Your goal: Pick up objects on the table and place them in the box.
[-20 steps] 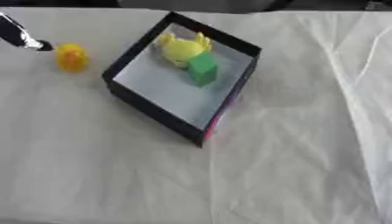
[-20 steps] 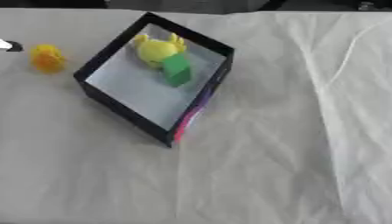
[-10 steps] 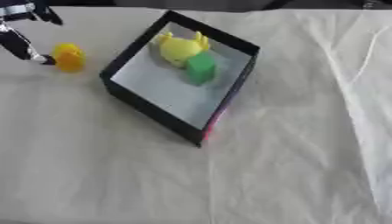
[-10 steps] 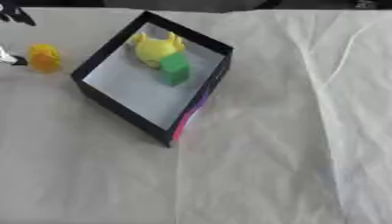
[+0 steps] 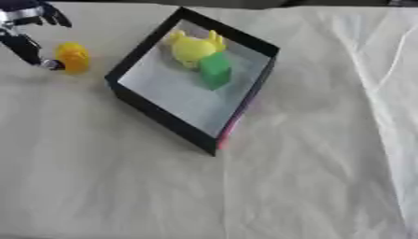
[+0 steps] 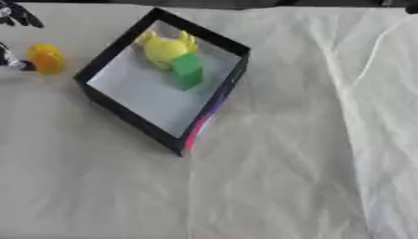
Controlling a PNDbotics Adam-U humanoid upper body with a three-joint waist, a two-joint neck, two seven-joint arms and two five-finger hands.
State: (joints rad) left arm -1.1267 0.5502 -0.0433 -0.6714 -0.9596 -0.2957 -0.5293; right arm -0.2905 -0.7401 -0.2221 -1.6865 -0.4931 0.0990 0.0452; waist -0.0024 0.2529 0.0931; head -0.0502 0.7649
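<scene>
A small yellow-orange object (image 5: 73, 57) stands on the white cloth left of the box. My left hand (image 5: 27, 29) hangs over the top left corner, fingers spread; one finger reaches down and its tip touches the object's left side. The black box (image 5: 249, 94) sits askew with a pale floor. Inside it, at the far end, lie a yellow-green toy (image 5: 192, 47) and a green block (image 5: 215, 70) touching each other. A tip of my right hand shows at the top right edge of the right eye view.
A white wrinkled cloth (image 5: 310, 177) covers the whole table, with folds running down the right side. A pink strip (image 5: 231, 125) shows on the box's near right outer wall.
My left hand has come further in from the top left edge and lowered a finger to the yellow-orange object's left side. The view has shifted slightly.
</scene>
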